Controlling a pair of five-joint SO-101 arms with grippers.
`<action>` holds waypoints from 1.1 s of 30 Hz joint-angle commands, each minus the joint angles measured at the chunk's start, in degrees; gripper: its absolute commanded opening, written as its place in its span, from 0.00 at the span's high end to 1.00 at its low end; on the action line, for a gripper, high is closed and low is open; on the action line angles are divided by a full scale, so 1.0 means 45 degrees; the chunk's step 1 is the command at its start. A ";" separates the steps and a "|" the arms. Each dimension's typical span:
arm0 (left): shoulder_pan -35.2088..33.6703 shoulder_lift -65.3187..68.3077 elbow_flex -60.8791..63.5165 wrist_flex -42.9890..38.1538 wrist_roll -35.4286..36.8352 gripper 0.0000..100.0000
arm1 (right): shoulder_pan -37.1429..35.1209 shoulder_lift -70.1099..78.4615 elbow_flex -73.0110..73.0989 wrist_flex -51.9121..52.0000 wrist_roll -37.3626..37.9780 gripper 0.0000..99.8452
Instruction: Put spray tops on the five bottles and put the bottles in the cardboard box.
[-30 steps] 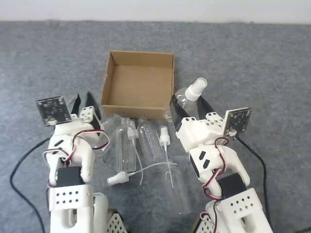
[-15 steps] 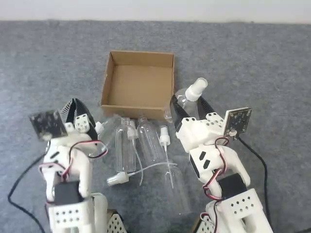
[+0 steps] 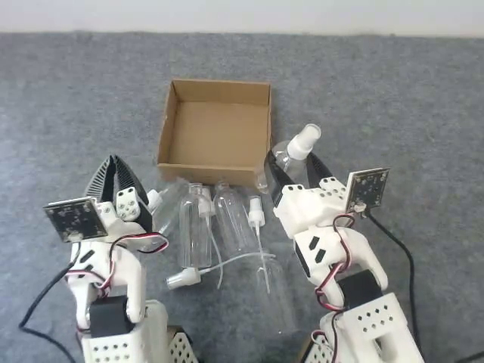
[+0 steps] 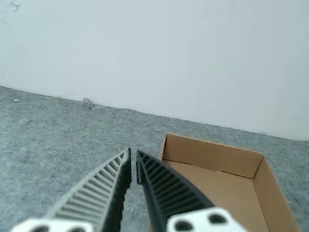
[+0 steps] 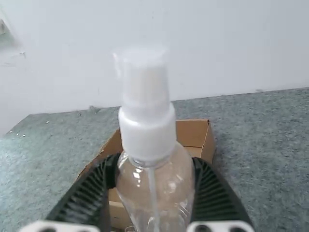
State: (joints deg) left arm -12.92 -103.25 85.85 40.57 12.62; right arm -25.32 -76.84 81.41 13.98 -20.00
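The right gripper (image 5: 153, 166) pinches a capped bottle (image 5: 147, 125) just beside the cardboard box (image 3: 206, 174). The left gripper (image 4: 133, 157) is pressed together.

High view: fixed, above and behind both arms, looking down; cardboard box (image 3: 215, 132) lies ahead of the fingertips. Left wrist view: close behind left gripper (image 4: 133, 153), facing forward past its tips to cardboard box, wall (image 4: 145, 48). Right wrist view: close behind right gripper (image 5: 154, 162), tight on bottle (image 5: 153, 193) between fingers. All share the cardboard box.
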 commanded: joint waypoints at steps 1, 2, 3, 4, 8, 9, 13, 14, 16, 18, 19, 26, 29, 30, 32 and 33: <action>0.0039 -0.0254 -0.0244 0.0352 -0.0137 0.99 | 0.0049 -0.0244 -0.0860 0.0107 0.0000 0.95; 0.0039 -0.0254 -0.0244 0.0371 -0.0137 0.99 | 0.0068 -0.0225 -0.1094 0.0107 0.0000 0.95; 0.0039 -0.0254 -0.0244 0.0371 -0.0137 0.99 | 0.0088 -0.0225 -0.1328 0.0107 0.0000 0.95; 0.0039 -0.0254 -0.0244 0.0391 -0.0137 0.99 | 0.0068 -0.0225 -0.1543 0.0107 0.0000 0.95; 0.0039 -0.0254 -0.0225 0.0391 -0.0137 0.99 | 0.0049 -0.0049 -0.2442 0.0107 0.0391 0.95; 0.0039 -0.0254 -0.0225 0.0391 -0.0137 0.99 | 0.0029 0.0186 -0.2696 0.0107 0.0723 0.95; 0.0039 -0.0254 -0.0068 0.0313 -0.0156 0.99 | -0.0127 0.1983 -0.4142 0.0107 0.1016 0.95; 0.0020 -0.0254 -0.0049 0.0313 -0.0156 0.99 | -0.0303 0.2510 -0.4474 0.0107 0.1055 0.95; 0.0000 -0.0254 -0.0029 0.0313 -0.0176 0.99 | -0.0596 0.3409 -0.4982 0.0107 0.1074 0.95; 0.0020 -0.0254 0.0068 0.0293 -0.0430 0.99 | -0.0908 0.4190 -0.5353 0.0010 0.1094 0.95; 0.0039 -0.0254 0.0088 0.0293 -0.0586 0.99 | -0.1045 0.4523 -0.5529 -0.0010 0.1094 0.95; 0.0039 -0.0254 0.0107 0.0293 -0.0664 0.99 | -0.1182 0.6496 -0.6955 -0.0010 0.1094 0.95; 0.0039 -0.0254 0.0205 0.0234 -0.0664 0.99 | -0.1182 0.7277 -0.7619 -0.0029 0.1094 0.95; 0.0039 -0.0254 0.0283 0.0020 -0.0664 0.99 | -0.1182 0.7512 -0.7873 -0.0029 0.1094 0.95; 0.0020 -0.0254 0.0557 -0.0391 -0.0664 0.99 | -0.1182 0.8020 -0.8400 -0.0029 0.1094 0.95; 0.0020 -0.0254 0.0615 -0.0508 -0.0664 0.99 | -0.1182 0.8274 -0.8694 -0.0029 0.1094 0.95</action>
State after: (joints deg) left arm -12.92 -103.25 88.22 41.71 10.15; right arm -30.07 -41.76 50.20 13.98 -15.87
